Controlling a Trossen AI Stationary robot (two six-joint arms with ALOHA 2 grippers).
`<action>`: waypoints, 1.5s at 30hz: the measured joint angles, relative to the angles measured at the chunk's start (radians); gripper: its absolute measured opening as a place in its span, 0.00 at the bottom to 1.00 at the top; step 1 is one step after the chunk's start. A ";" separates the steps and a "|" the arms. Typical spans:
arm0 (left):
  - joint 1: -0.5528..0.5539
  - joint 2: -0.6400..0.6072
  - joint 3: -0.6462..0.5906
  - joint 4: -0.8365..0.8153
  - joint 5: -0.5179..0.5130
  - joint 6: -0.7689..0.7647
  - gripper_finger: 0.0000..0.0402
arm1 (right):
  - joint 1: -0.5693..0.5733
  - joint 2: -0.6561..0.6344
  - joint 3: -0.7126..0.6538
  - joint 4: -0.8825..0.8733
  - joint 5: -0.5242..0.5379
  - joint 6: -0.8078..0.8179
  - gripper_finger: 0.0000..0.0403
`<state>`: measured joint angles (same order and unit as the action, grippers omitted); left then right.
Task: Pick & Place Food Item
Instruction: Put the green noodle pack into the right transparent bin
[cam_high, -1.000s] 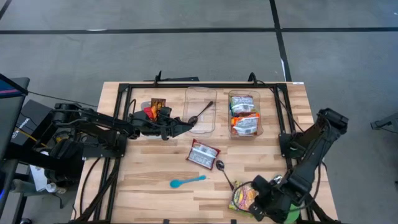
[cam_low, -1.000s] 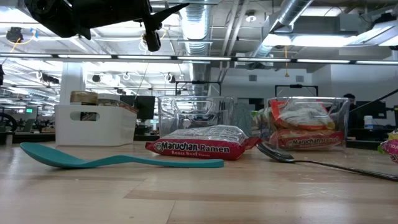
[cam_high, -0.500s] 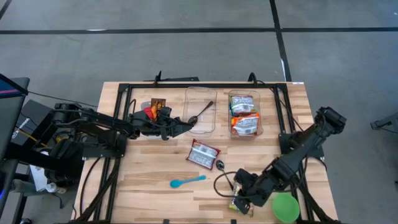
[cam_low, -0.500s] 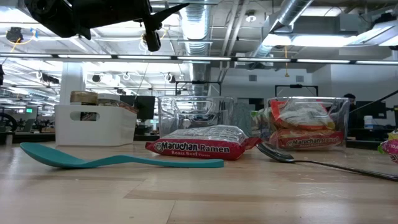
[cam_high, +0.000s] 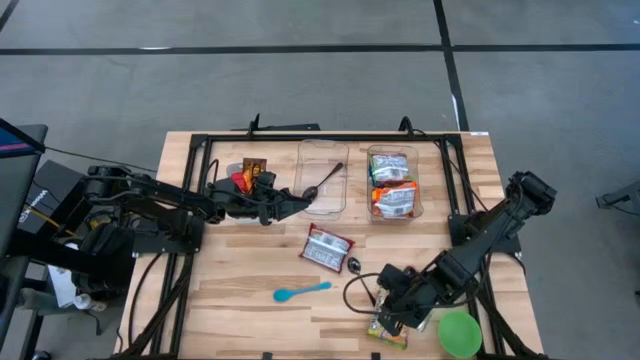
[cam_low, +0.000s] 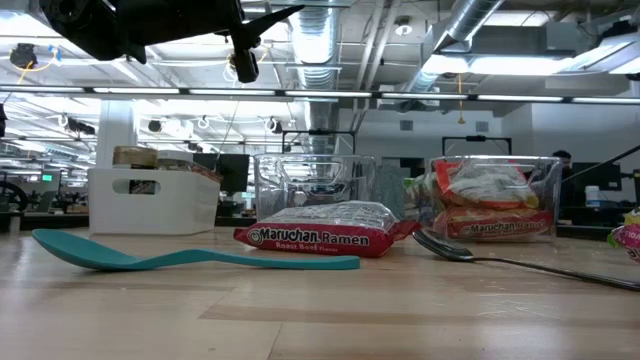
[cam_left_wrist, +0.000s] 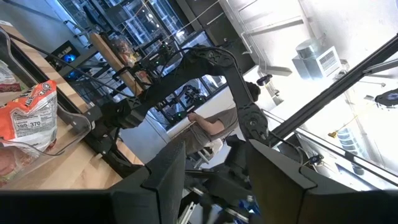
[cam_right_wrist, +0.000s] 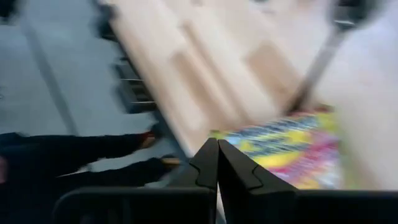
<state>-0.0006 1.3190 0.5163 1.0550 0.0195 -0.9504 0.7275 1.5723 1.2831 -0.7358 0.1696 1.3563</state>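
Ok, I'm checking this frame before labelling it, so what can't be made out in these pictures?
- Colourful packet: in the high view the right gripper covers most of it; contact unclear. The right wrist view is motion-blurred, print unreadable.
- Left gripper: what its fingers hold, if anything, is hidden by the arm in the high view.
- Green bowl: partly cut off by the high view's bottom edge.

Colourful packet (cam_high: 385, 324) near the table's front edge half covered by the right gripper (cam_high: 384, 312) in the high view, print unreadable; cut by the frame's right edge in the low view; smeared by blur in the right wrist view. Item held in the left gripper (cam_high: 297, 203) not discernible. Orange-and-yellow things (cam_high: 246, 177) under the left arm partly hidden, kind unclear.
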 joint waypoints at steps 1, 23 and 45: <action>0.000 0.000 0.000 0.000 0.000 0.000 0.41 | -0.003 0.000 0.000 -0.041 0.000 0.011 0.00; 0.000 0.000 0.000 0.000 0.000 0.000 0.41 | -0.150 -0.260 0.000 -0.333 0.019 -0.139 0.00; 0.000 0.000 0.000 0.000 0.000 0.000 0.41 | -0.243 -0.520 -0.538 0.379 -0.142 -0.107 0.00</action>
<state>-0.0005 1.3190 0.5167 1.0550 0.0196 -0.9501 0.4843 1.0521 0.7449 -0.3569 0.0273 1.2494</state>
